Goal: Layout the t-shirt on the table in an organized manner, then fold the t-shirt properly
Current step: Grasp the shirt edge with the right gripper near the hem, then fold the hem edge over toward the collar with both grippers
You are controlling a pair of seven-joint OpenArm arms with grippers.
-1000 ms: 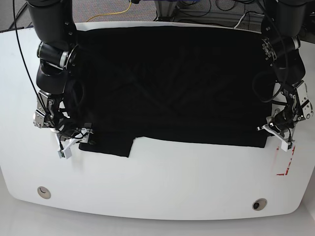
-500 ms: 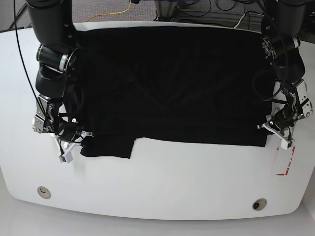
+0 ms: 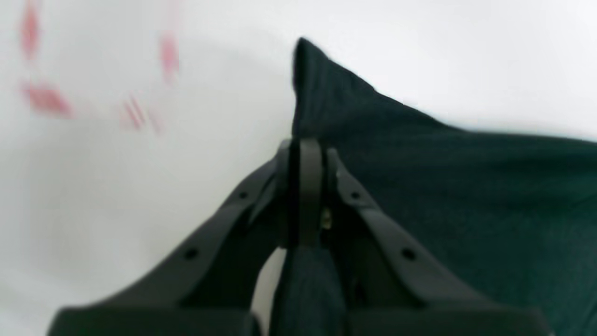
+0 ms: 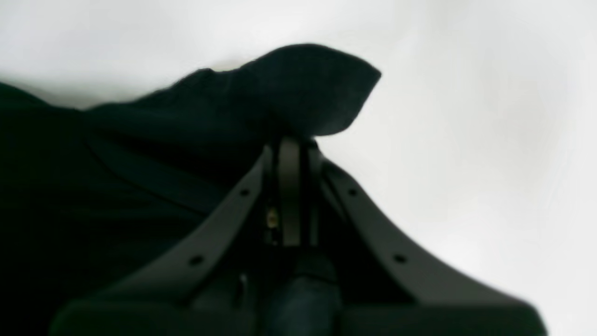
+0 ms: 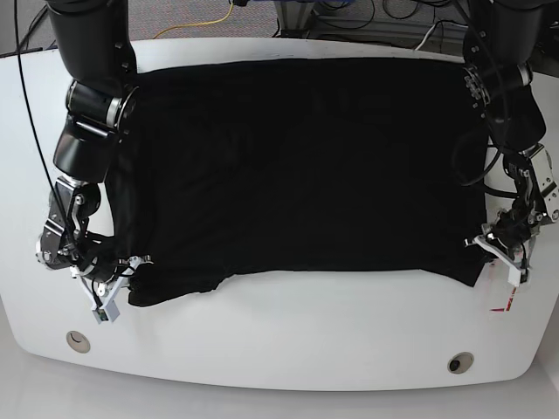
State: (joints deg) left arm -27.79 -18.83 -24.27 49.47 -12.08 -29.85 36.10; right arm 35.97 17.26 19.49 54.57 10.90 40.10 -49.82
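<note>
The black t-shirt point(image 5: 297, 166) lies spread, plain side up, over the white table point(image 5: 288, 349). My left gripper point(image 5: 498, 255) stands at the shirt's near right corner. In the left wrist view the left gripper point(image 3: 305, 149) is shut on the t-shirt point(image 3: 419, 186), and a pointed corner sticks out past the tips. My right gripper point(image 5: 122, 284) stands at the near left corner. The right wrist view shows the right gripper point(image 4: 289, 144) pinching a fold of the t-shirt point(image 4: 140, 186). The printed side is hidden.
Two round grommet holes point(image 5: 78, 341) point(image 5: 460, 362) sit near the front edge of the table. Red tape marks point(image 5: 505, 305) lie just in front of the left gripper, and they show blurred as red tape marks point(image 3: 46, 98). Cables lie on the floor behind the table.
The right gripper has closed on the near left corner. Both arms have drawn the shirt's near edge toward the front. The folded flap at the near left still sticks out.
</note>
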